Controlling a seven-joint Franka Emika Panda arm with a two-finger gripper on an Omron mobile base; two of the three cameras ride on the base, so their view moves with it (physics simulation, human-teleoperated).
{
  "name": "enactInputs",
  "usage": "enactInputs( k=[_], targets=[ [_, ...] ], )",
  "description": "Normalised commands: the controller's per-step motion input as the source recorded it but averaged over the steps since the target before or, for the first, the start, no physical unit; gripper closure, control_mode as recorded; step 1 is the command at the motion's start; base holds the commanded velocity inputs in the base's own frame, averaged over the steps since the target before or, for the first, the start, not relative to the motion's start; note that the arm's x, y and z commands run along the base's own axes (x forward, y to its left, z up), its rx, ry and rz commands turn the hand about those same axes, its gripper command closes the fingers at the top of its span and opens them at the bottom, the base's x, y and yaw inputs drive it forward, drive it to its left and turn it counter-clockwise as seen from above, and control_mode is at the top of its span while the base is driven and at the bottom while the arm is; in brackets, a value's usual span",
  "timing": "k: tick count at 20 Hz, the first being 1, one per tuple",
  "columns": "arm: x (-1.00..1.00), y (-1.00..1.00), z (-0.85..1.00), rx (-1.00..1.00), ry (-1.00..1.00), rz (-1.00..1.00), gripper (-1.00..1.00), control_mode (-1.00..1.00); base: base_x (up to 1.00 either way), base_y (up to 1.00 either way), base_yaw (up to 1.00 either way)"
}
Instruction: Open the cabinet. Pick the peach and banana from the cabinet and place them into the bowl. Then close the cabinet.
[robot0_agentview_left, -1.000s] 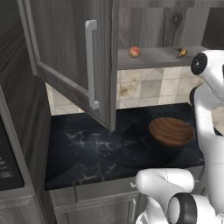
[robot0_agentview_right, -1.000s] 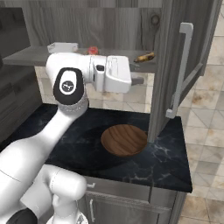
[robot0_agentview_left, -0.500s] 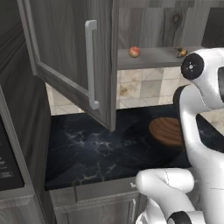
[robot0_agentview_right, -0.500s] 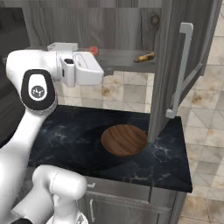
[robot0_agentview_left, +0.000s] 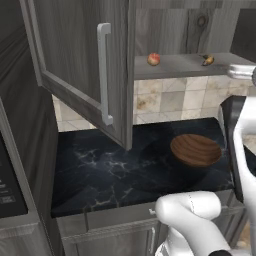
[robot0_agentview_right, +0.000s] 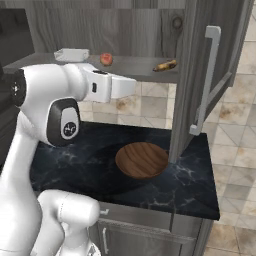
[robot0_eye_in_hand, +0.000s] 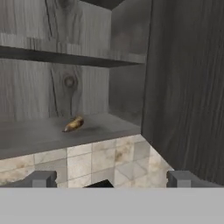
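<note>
Counter (robot0_agentview_left: 115, 170): dark marbled top below the wall units, tiled wall behind.
Cabinet (robot0_agentview_left: 80, 55): both doors swung wide, lower shelf exposed.
Peach (robot0_agentview_left: 153, 59): on that shelf, toward its left end.
Banana (robot0_eye_in_hand: 73, 124): on the same shelf, well apart from the peach, toward the right end.
Bowl (robot0_agentview_right: 142, 159): on the counter toward its right side, apparently with nothing in it.
Claw (robot0_eye_in_hand: 111, 179): fingertips spread wide, nothing between them, facing the shelf short of the banana.
</note>
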Motion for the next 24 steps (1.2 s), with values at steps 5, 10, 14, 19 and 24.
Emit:
enactInputs(
  k=[5,10,14,19,24],
  targets=[
    [0.18,0.00,0.00,0.21,-0.01,0.28,-1.00,-1.00,0.00,0.00,0.00],
    [0.28,0.00,0.00,0.23,0.00,0.12,-1.00,-1.00,0.00,0.00,0.00],
    [0.25,0.00,0.00,0.10,0.01,0.00,-1.00,-1.00,0.00,0.00,0.00],
    [0.40,0.00,0.00,0.00,0.09,0.00,-1.00,-1.00,0.00,0.00,0.00],
    [0.41,0.00,0.00,0.00,0.06,0.00,-1.00,-1.00,0.00,0.00,0.00]
  ],
)
